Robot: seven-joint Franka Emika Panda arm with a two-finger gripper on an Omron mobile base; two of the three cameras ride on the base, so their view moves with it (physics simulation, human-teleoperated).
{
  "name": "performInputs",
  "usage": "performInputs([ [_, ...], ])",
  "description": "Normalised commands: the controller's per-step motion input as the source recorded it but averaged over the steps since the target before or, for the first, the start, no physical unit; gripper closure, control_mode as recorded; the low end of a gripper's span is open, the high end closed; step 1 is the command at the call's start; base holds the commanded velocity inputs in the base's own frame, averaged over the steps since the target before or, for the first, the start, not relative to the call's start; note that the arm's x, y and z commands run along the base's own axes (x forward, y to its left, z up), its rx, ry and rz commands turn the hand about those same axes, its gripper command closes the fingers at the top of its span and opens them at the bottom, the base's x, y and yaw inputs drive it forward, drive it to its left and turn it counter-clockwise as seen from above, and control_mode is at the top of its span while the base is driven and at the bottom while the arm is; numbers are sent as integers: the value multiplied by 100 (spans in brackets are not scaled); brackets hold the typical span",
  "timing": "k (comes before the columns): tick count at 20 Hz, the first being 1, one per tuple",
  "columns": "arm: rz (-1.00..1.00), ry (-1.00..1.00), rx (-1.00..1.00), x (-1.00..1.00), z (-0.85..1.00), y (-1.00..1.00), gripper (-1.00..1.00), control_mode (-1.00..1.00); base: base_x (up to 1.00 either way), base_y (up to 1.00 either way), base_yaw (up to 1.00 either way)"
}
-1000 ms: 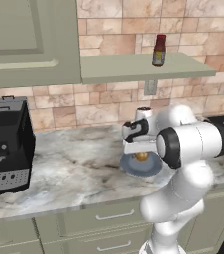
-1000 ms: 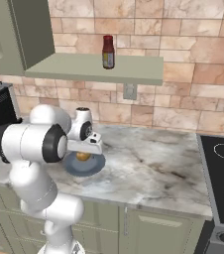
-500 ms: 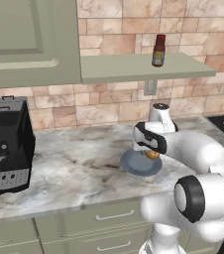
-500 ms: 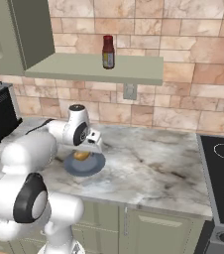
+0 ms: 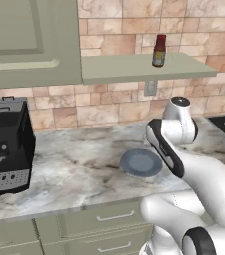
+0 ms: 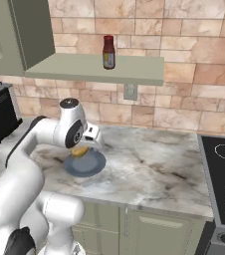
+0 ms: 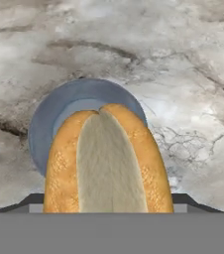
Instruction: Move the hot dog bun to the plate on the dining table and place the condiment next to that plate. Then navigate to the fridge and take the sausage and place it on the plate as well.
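I have the bun (image 7: 107,161) clamped in the gripper (image 6: 84,147), lifted just over the plate (image 7: 44,124) near the counter's (image 6: 154,164) front edge, and I judge a loose pinch could drop it once the base drives.

The arm (image 5: 194,174) consists of glossy white, rounded link housings joined by dark grey to black joint rings. A black band runs along one link near the wrist. The upper joint ends in a circular grey cap. The hand (image 6: 91,133) is a compact white block. No cables or screws are discernible.
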Motion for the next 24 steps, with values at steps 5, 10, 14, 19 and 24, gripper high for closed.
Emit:
performInputs([
  [5,0,-6,0,-26,83,-7,100,-100,0,0,0],
  [10,-1,-9,0,-25,69,-4,100,-100,0,0,0],
  [14,-7,-15,0,-44,50,0,100,-100,0,0,0],
  [19,-23,-16,0,-61,19,0,100,-100,0,0,0],
  [24,0,0,0,0,0,0,100,100,-51,3,-45],
])
